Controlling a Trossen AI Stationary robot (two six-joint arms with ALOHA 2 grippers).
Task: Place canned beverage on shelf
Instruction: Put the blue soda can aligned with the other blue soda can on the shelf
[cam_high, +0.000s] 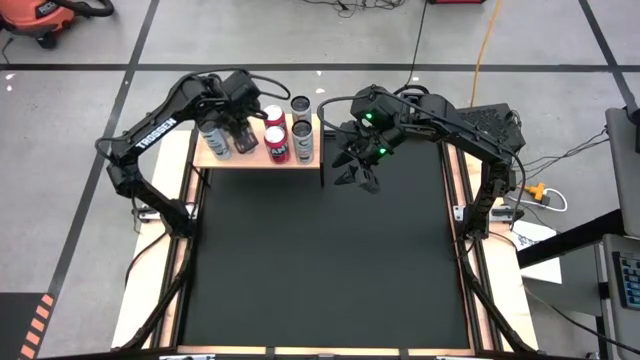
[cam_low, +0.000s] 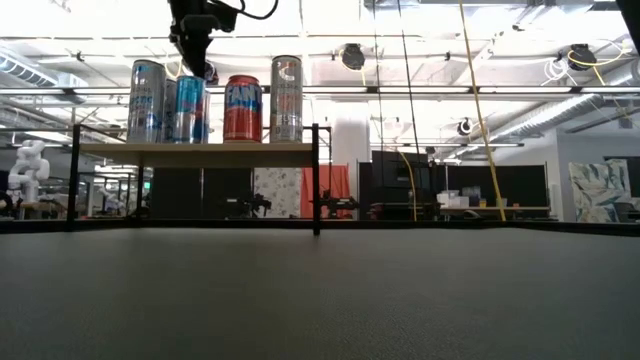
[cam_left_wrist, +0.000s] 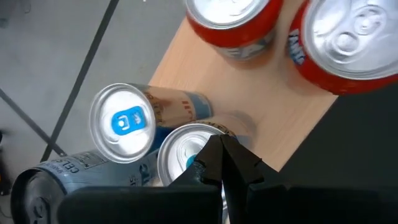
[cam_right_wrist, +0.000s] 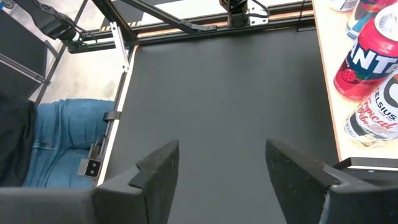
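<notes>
On the flat light-wood shelf (cam_high: 262, 157) with its thin black frame stood several tall aluminium beverage cans (cam_low: 183, 108), blue-silver ones beside red ones (cam_high: 276, 145), all upright. The left gripper (cam_left_wrist: 219, 163) hung just above the blue cans with its fingers closed together, holding nothing. The right gripper (cam_right_wrist: 221, 177) waited beside the shelf, over the black mat (cam_high: 320, 260), its jaws apart and empty. Such a can probably was stiff but smooth and easy to dent; a hold around its middle seemed safest
</notes>
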